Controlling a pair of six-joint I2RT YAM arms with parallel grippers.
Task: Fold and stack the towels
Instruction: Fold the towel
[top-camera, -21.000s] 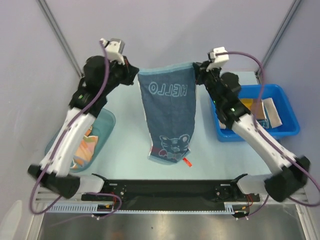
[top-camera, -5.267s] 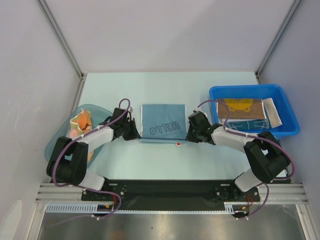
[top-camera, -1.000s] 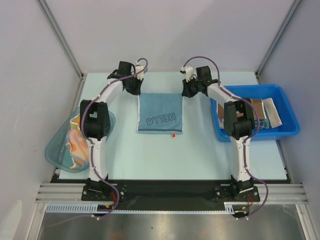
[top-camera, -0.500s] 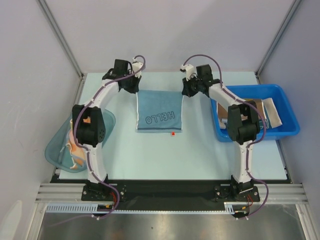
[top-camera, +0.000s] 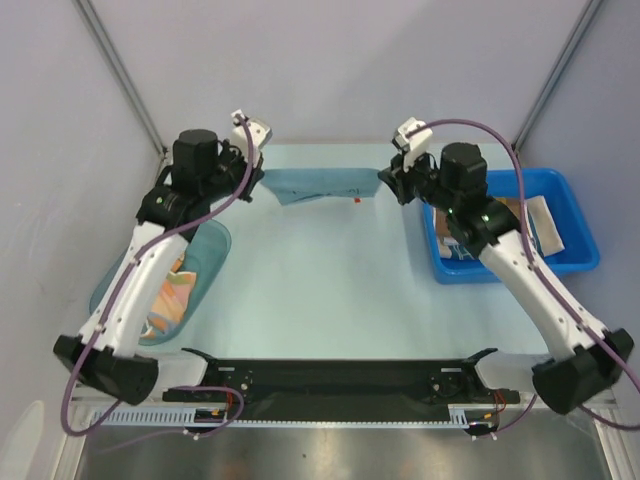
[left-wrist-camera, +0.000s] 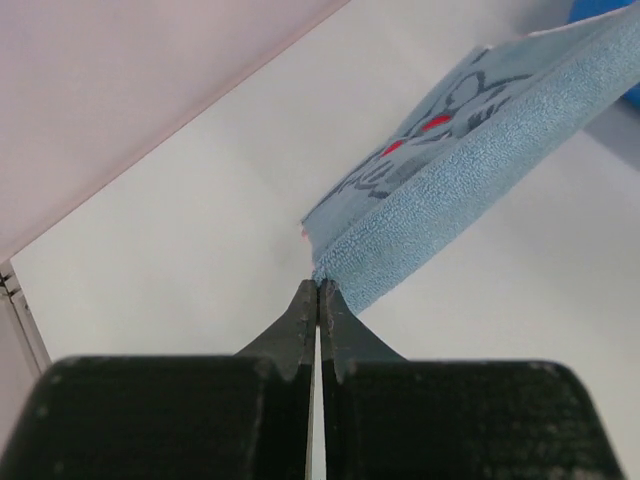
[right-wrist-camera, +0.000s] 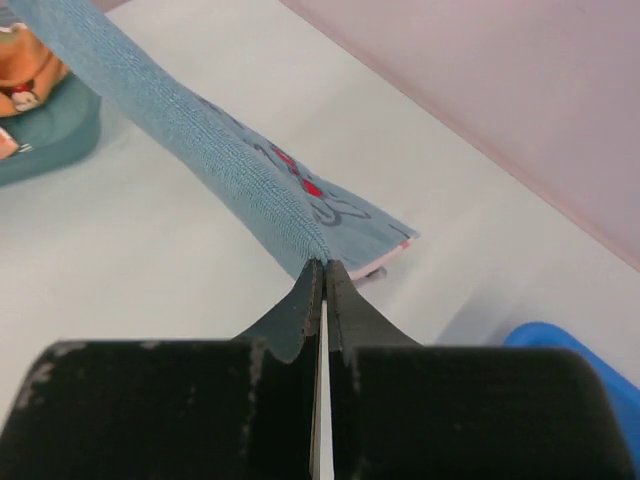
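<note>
The teal-blue towel (top-camera: 318, 185) hangs folded in the air at the back of the table, stretched between both grippers. My left gripper (top-camera: 262, 178) is shut on its left corner, and the left wrist view shows the towel (left-wrist-camera: 470, 190) running away from the pinched fingertips (left-wrist-camera: 318, 288). My right gripper (top-camera: 385, 177) is shut on the right corner; from its wrist camera the towel (right-wrist-camera: 200, 130) leads off to the upper left from the jaws (right-wrist-camera: 322, 265). More towels, brown (top-camera: 510, 212) and white (top-camera: 548, 225), lie in the blue bin (top-camera: 575, 262).
A translucent teal tub (top-camera: 205, 262) at the left edge holds orange cloth (top-camera: 165, 300). The blue bin stands at the right edge under the right forearm. A black rail (top-camera: 340, 375) runs along the near edge. Walls close the back and sides.
Both grippers have lifted the towel's far corners off the table. The towel, lying flat with HELLO showing a second ago, now hangs as a narrow band between them.
</note>
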